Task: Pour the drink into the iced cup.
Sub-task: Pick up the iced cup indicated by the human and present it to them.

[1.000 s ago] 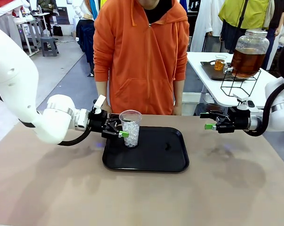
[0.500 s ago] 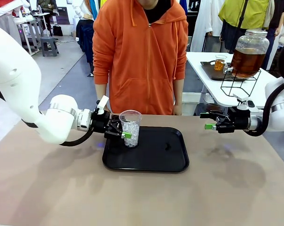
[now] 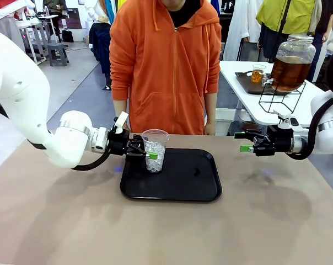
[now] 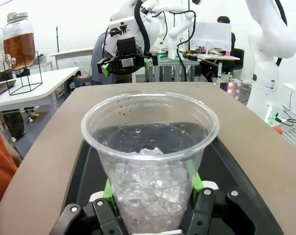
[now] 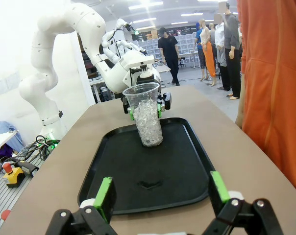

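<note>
Left gripper (image 3: 149, 155) closed in, clamping iced cup (image 3: 154, 142)

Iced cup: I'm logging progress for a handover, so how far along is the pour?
Done: the left gripper is shut on the iced cup, which stands on the black tray. In hand: only that grip; the cup holds ice and no drink. Left: the whole pour. The amber drink sits in a jar on the side table behind, and the right gripper hangs open and empty beside the tray.
</note>
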Controlling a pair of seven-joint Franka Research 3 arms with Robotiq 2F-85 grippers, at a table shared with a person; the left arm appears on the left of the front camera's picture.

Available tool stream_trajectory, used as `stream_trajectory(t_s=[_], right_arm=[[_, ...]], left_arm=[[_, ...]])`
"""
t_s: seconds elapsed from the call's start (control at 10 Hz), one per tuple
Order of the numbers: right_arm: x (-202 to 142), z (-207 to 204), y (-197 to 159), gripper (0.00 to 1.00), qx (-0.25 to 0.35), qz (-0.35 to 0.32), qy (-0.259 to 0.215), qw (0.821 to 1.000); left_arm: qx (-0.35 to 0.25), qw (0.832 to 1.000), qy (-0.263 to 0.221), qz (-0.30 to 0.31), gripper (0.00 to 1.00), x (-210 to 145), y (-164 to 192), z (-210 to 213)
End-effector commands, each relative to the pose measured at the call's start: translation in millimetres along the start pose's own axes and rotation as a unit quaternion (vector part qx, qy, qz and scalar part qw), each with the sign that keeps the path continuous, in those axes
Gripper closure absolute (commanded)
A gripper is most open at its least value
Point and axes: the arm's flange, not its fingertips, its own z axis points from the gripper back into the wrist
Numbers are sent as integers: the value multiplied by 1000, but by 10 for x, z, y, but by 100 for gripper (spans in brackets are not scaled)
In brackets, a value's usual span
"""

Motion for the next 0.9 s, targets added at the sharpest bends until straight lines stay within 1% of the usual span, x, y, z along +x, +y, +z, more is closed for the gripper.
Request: stream_trajectory(t_s=[0.0, 0.1, 0.4, 0.6, 0.8], right_arm=[[30, -13, 0, 0, 0, 1, -2, 1000], [30, -13, 0, 0, 0, 1, -2, 1000], [30, -13, 0, 0, 0, 1, -2, 1000], [30, -13, 0, 0, 0, 1, -2, 1000], [30, -13, 0, 0, 0, 1, -2, 1000]], left_arm=[[-1, 1000, -26, 0, 35, 111, -7, -11], [-4, 999, -42, -4, 35, 260, -30, 6], [26, 998, -49, -4, 35, 812, 17, 30], [56, 998, -36, 1, 35, 1201, 141, 50], [72, 997, -22, -4, 35, 1428, 260, 75]])
